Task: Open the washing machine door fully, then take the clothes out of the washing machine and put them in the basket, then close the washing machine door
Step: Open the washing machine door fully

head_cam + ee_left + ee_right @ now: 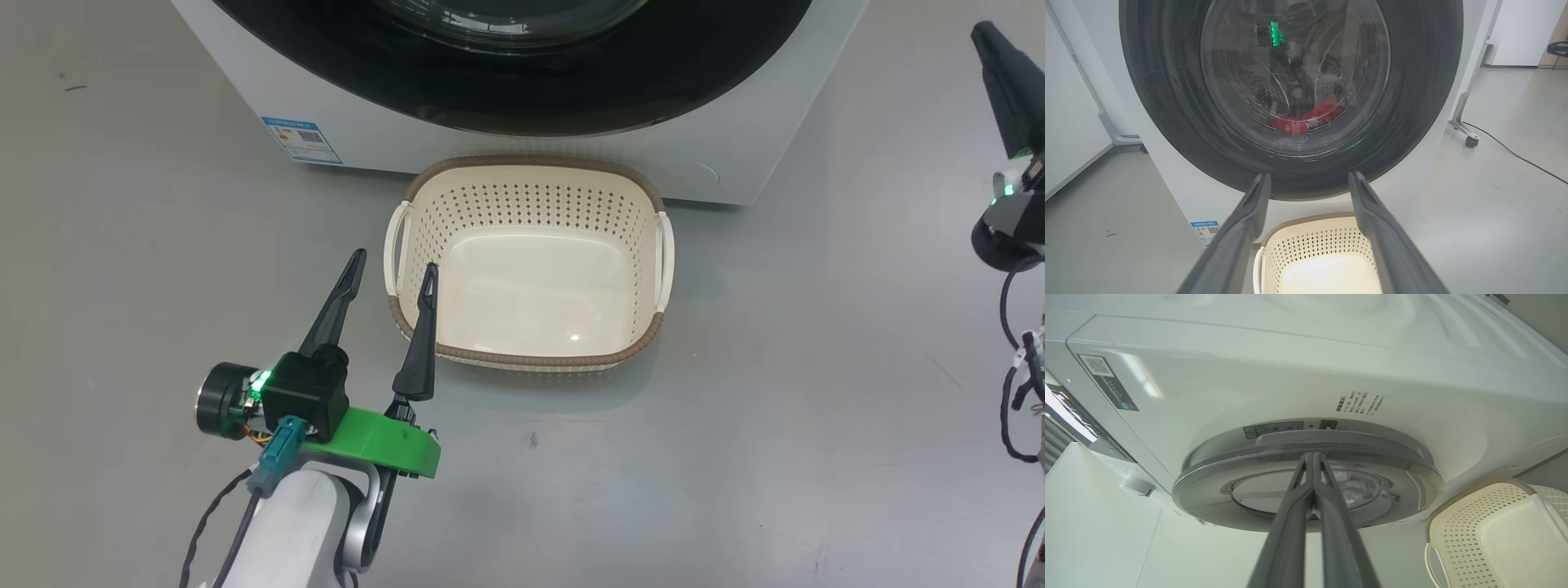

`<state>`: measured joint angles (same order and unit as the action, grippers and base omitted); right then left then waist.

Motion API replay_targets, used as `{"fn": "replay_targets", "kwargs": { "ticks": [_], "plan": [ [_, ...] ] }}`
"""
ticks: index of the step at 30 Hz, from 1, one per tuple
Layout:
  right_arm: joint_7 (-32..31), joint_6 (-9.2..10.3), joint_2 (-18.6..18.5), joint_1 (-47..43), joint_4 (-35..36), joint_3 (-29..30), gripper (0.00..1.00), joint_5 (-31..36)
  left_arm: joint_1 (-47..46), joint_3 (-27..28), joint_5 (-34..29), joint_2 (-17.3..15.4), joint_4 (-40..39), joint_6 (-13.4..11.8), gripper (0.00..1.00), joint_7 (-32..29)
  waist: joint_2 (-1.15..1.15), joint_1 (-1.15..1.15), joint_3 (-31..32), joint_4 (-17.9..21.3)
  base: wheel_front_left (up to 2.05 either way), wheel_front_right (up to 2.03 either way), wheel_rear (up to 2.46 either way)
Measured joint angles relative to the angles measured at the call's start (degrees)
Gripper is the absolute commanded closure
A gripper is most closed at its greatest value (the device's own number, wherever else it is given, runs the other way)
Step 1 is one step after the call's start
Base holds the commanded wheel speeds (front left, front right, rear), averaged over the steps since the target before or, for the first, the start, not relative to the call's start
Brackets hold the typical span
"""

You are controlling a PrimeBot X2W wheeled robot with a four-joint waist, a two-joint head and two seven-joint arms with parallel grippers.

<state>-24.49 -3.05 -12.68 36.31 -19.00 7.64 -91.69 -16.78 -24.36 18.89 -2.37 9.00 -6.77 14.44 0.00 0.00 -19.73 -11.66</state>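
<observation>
Low on the left, the left gripper (393,261) hung spread and empty beside the basket (531,161). Behind the washing machine door (1167,102), red clothes (1290,124) lay inside. Rightward, the right gripper (1312,455) was pinched together, clear of its rim.

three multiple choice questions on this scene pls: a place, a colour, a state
1. The basket stands: A on the floor before the washing machine; B atop it; C in the drum.
2. The clothes behind the washing machine door are: A blue; B red; C green.
3. The left gripper is: A shut on cloth; B shut on a handle; C open, empty.
1 A, grey floor lies under it; 2 B, red shows through the door; 3 C, its jaws stand apart, nothing between.
</observation>
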Motion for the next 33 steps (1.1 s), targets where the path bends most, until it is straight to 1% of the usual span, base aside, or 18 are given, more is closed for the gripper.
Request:
{"fn": "replay_targets", "kwargs": {
  "ticks": [5,7,11,14,17,22,28,33],
  "plan": [
    [-0.48,1.76,-2.13,3.57,-1.94,-0.27,1.00,1.26,-0.79,-1.04,0.26,0.00,-0.27,0.00,0.00,0.00,0.00,0.00,-1.24,-0.99,0.00,0.00,0.00],
    [-0.48,1.79,-2.76,5.16,-2.63,-0.56,1.00,2.41,-0.87,-1.56,0.85,0.01,-0.33,0.00,0.00,0.00,0.00,0.00,-1.76,-1.33,0.00,0.00,0.00],
    [-0.49,2.66,-3.43,8.53,-3.41,-1.53,1.00,3.68,-1.36,-2.46,1.04,0.01,-0.77,0.00,0.00,0.00,0.00,0.00,-2.78,-2.14,0.00,0.00,0.00],
    [-0.77,2.81,-3.76,10.70,-4.11,-2.08,1.00,4.09,-2.26,-3.42,1.13,0.05,-1.32,0.00,0.00,0.00,0.00,0.00,-3.48,-2.90,0.00,0.00,0.00],
    [-1.19,3.70,-4.27,12.91,-4.72,-2.49,1.00,4.20,-2.63,-3.57,1.35,0.08,-1.78,-0.01,0.00,0.00,0.00,0.00,-4.21,-3.70,0.00,0.00,0.00],
    [-2.42,3.80,-5.06,16.52,-5.49,-3.85,1.00,4.91,-3.12,-3.55,1.78,0.10,-2.46,-0.01,0.00,0.00,0.00,0.00,-5.46,-5.02,0.00,0.00,0.00],
    [-3.77,5.04,-5.78,20.05,-6.28,-5.55,1.00,6.09,-3.28,-3.60,2.29,0.13,-3.05,-0.01,0.00,0.00,0.00,0.00,-6.93,-6.40,0.00,0.00,0.00],
    [-4.54,5.33,-6.60,22.59,-7.13,-6.38,1.00,6.75,-3.55,-3.69,2.30,0.20,-3.58,-0.01,0.00,0.00,0.00,0.00,-8.11,-7.42,0.00,0.00,0.00]
  ]
}}
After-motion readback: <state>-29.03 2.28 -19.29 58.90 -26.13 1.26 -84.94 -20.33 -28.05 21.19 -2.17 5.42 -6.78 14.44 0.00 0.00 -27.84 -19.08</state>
